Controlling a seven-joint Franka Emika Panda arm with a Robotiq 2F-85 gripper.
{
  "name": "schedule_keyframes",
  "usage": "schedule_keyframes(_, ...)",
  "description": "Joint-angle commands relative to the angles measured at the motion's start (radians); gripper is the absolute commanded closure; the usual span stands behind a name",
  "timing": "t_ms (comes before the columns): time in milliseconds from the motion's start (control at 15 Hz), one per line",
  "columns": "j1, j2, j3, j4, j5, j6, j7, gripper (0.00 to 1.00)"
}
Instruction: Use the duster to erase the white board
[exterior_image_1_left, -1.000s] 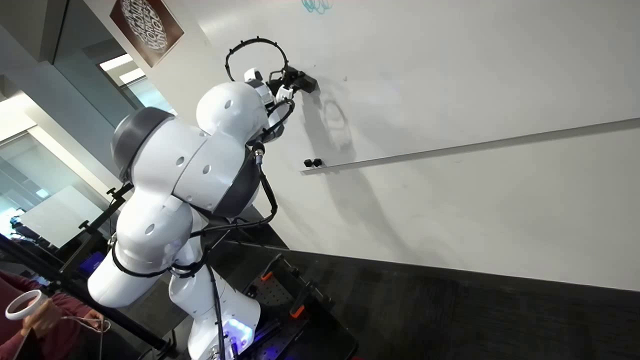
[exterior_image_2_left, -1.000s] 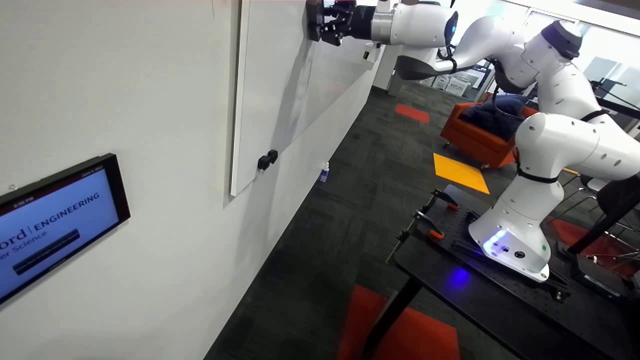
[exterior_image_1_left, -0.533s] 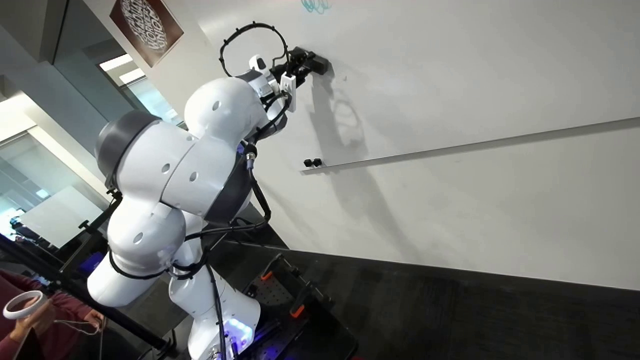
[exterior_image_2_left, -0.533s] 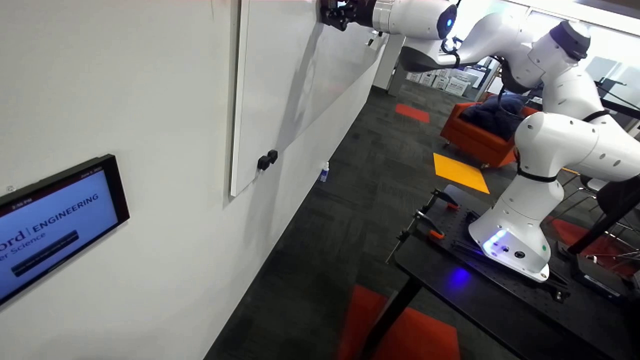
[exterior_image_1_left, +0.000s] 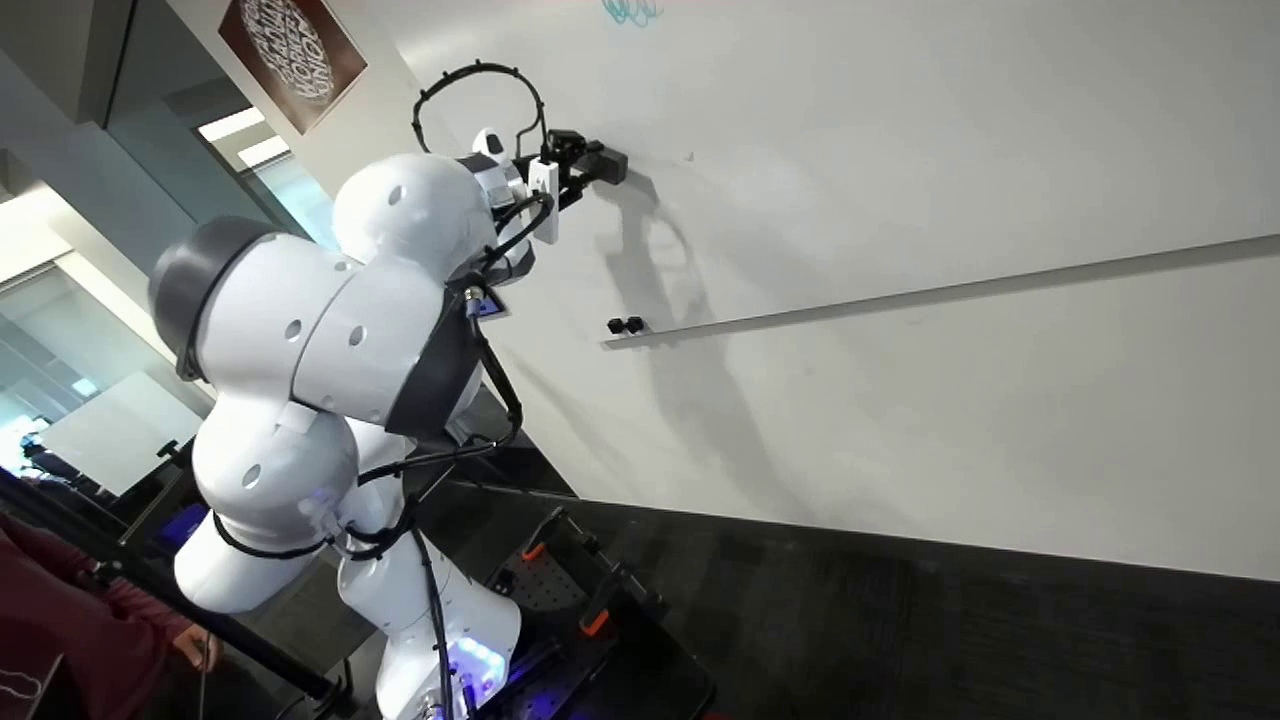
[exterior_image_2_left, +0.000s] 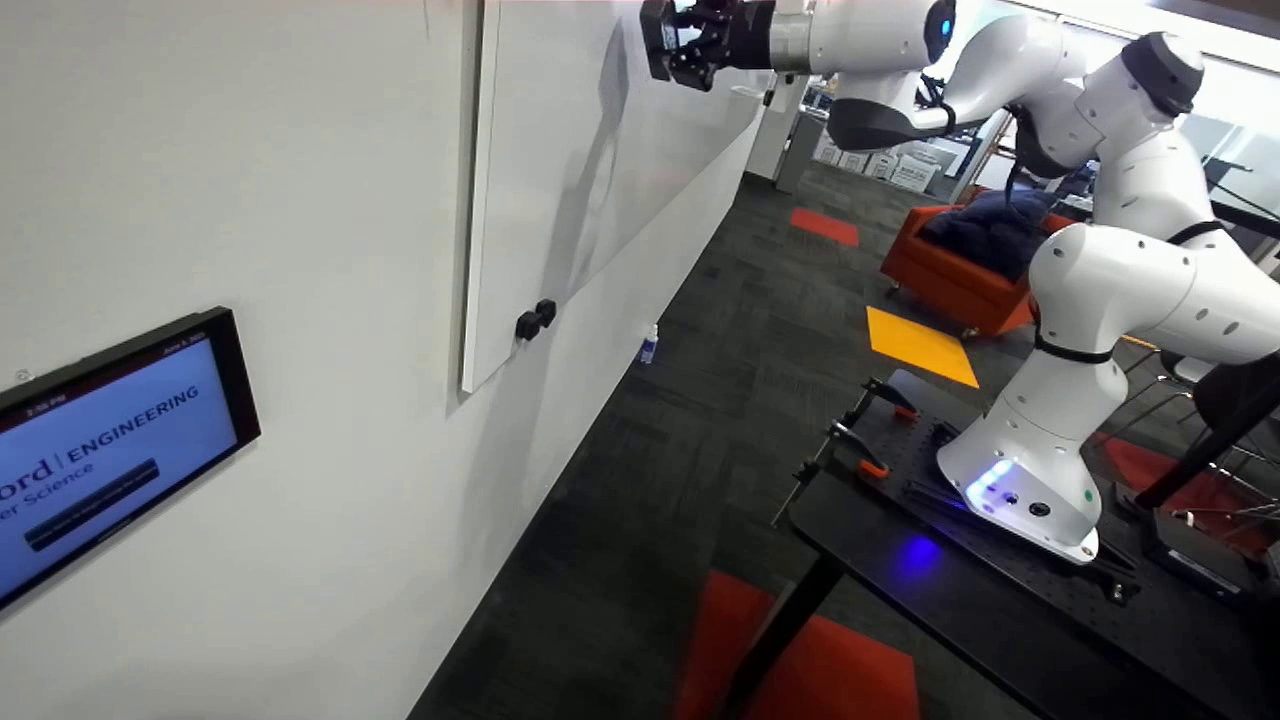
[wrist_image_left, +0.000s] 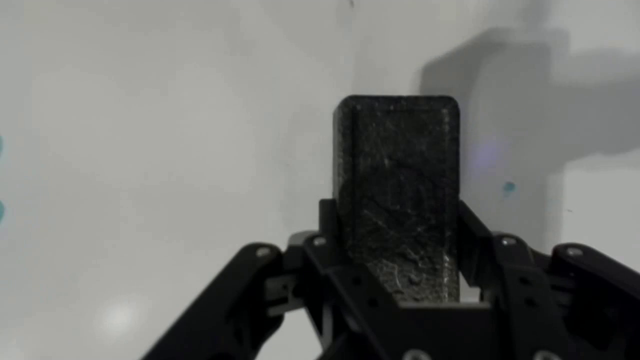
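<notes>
The duster, a black rectangular block, is gripped across its narrow width by my gripper, with a finger pressed to either side. Both exterior views also show this duster at the arm's tip. The white board spans the wall behind it. A gap seems to separate duster and board, since the shadow lies apart from the block. On the board a blue-green scribble shows at the top of an exterior view. In the wrist view a small teal dot lies right of the duster, and teal marks touch the left edge.
A thin grey strip runs along the board's lower edge, with two black pieces at its end. The arm's base stands on a black table. A wall screen, a bottle and an orange chair are around.
Holding the duster, my gripper first rose along the board, then came down a little and drew back from it. The shadow has separated from the block. The board's scribble looks the same.
</notes>
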Motion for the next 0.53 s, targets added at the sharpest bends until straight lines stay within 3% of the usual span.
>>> schedule_keyframes(0, -0.084, 0.093, 0.108, -0.135, 0.111, -0.028, -0.037, 0.69)
schedule_keyframes(333, -0.183, 0.166, 0.250, -0.245, 0.217, -0.015, -0.030, 0.69)
schedule_keyframes(400, -0.155, 0.164, 0.204, -0.204, 0.199, 0.054, -0.001, 0.44)
schedule_keyframes(467, -0.182, 0.182, 0.231, -0.220, 0.212, 0.057, 0.001, 0.44)
